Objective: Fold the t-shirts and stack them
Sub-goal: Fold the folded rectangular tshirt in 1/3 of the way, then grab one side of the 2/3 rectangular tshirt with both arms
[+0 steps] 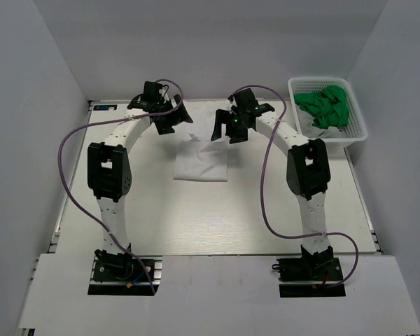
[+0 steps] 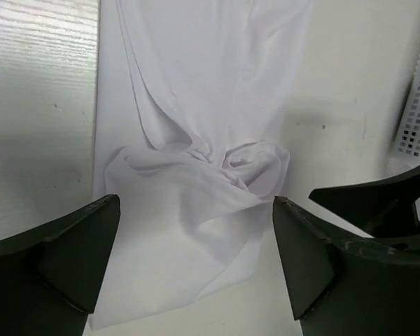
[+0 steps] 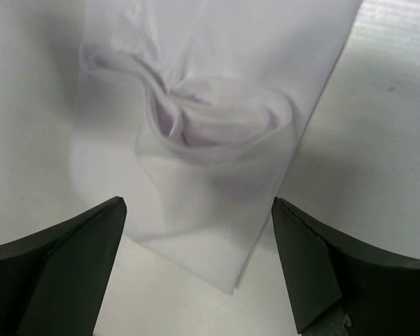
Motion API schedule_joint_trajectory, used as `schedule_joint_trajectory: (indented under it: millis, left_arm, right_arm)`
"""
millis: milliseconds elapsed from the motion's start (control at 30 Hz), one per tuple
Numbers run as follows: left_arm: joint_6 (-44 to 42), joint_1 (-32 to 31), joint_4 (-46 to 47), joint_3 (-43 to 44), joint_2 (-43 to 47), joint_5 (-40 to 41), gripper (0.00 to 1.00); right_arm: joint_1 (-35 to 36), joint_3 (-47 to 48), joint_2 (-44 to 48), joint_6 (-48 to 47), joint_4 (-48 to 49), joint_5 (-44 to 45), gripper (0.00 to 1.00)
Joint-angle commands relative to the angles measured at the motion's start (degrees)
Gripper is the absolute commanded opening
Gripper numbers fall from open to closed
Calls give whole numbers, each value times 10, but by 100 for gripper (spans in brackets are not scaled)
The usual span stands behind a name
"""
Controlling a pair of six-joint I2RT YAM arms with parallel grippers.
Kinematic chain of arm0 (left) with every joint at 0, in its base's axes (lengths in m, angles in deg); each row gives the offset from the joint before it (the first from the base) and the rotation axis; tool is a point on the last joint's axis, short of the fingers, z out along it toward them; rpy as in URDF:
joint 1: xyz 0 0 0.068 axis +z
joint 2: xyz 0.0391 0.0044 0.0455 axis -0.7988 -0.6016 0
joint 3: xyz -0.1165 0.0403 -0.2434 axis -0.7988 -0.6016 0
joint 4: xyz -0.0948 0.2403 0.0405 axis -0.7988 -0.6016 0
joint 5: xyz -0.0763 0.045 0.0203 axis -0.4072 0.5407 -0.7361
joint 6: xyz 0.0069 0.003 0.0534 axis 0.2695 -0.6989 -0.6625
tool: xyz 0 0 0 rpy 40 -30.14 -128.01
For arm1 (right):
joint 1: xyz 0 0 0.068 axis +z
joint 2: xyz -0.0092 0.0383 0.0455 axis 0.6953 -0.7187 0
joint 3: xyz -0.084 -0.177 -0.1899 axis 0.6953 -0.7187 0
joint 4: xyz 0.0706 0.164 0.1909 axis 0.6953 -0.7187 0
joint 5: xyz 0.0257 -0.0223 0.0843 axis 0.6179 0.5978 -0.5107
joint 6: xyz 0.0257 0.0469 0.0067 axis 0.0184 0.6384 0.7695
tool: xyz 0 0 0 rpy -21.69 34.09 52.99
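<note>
The white t-shirt (image 1: 203, 157) is lying partly folded on the counter (image 1: 196, 224), its far end bunched into soft ridges. The left fingers (image 2: 63, 259) and right fingers (image 3: 63, 259) are being held wide open just above that end, gripping nothing. The green t-shirts (image 1: 325, 105) are being kept in the basket (image 1: 355, 136). The cloth is being judged light and limp, best pinched at the outer corners.

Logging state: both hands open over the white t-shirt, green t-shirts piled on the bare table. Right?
No. The green t-shirts lie inside the white mesh basket, not outside it; the top view shows it. Left hand and right hand are open over the white t-shirt.
</note>
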Motion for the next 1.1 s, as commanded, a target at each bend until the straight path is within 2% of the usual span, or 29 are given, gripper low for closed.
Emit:
schedule_joint_trajectory:
  millis: [0,133,167,267,433,533,667,833,933,1067]
  left_arm:
    - [-26,0,21,-46,71,-39,100]
    - [-31,-5,16,-118,119,-46,100]
    - [-31,-5,16,-159,149,-46,100]
    - [-18,-5,21,-255,205,-39,100]
    - [-1,-5,-14,-377,349,58,100]
    - [-1,-5,-36,-420,400,92,100]
    - [6,-5,-58,-433,449,116,100]
    - [11,-5,-78,-433,462,121,100]
    - [11,-5,-78,-433,457,106,100]
    - [6,-5,-63,-433,447,94,100]
  right_arm:
    - [8,-51,93,-11,53,-52,90]
    - [19,-148,136,-8,120,-128,90]
    - [24,-158,138,-10,127,-150,90]
    - [50,-140,117,-21,130,-192,90]
    - [66,-105,54,14,165,-202,90]
    - [64,-76,8,51,202,-186,90]
    - [61,1,-68,104,214,-138,90]
    - [47,27,-116,140,225,-105,90]
    - [36,52,-136,149,229,-141,90]
    - [39,34,-99,133,252,-184,90]
